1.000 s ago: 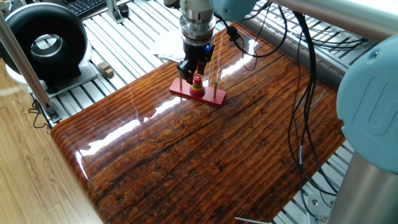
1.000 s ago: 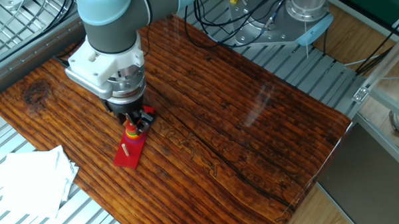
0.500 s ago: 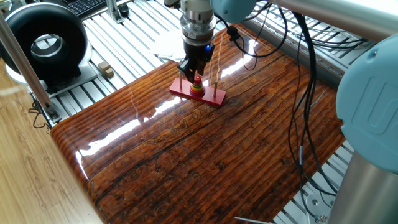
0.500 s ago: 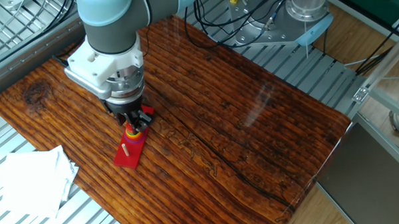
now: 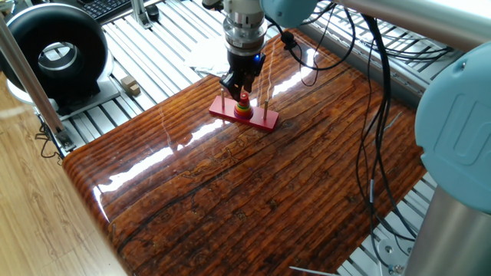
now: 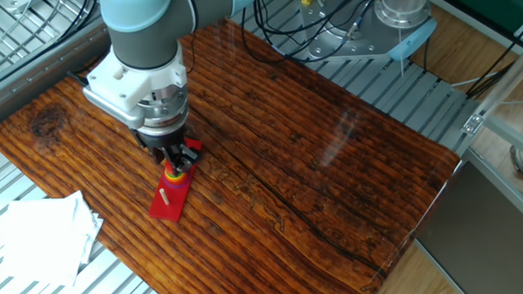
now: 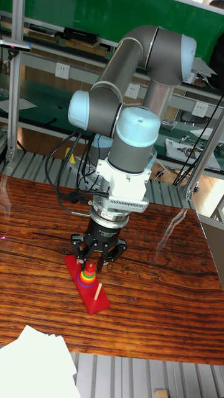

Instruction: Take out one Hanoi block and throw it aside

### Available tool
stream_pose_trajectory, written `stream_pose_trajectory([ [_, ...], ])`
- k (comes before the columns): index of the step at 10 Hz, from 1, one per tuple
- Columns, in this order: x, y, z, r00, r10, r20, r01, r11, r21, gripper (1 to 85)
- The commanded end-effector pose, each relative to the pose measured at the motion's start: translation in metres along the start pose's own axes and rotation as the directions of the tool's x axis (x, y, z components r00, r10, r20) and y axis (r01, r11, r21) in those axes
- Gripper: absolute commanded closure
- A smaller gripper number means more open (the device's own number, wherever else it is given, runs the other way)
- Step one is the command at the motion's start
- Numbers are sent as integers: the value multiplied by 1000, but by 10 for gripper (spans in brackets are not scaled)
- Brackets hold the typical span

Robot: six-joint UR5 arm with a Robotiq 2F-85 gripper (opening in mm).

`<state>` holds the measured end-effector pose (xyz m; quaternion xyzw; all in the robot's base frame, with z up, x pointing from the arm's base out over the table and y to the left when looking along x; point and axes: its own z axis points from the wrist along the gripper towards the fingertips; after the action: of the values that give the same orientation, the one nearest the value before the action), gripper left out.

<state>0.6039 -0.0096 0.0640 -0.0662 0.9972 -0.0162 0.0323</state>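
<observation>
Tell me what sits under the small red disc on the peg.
Under the Hanoi block a yellow disc and wider discs are stacked on a peg of the red base. The gripper straddles the top; the lowest disc is purple.

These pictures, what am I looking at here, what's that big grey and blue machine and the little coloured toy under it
It is a robot arm, photographed at one moment by three fixed cameras: two look down at the wooden table from different sides, and a tall one faces the arm. At its tip is a three-finger gripper, lowered over a small stacking-tower toy. The toy is a flat red base with thin pegs; coloured discs sit on one peg, the tiny red block topmost. The fingers stand either side of it; whether they grip it is unclear. White paper lies nearby.
</observation>
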Motion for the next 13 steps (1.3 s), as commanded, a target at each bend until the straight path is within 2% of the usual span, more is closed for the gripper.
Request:
stream_pose_trajectory([
  [1,1,0,-1,1000,9,1,-8,1000,-14,457],
  [13,2,2,-1,1000,23,-1,-23,1000,-20,523],
])
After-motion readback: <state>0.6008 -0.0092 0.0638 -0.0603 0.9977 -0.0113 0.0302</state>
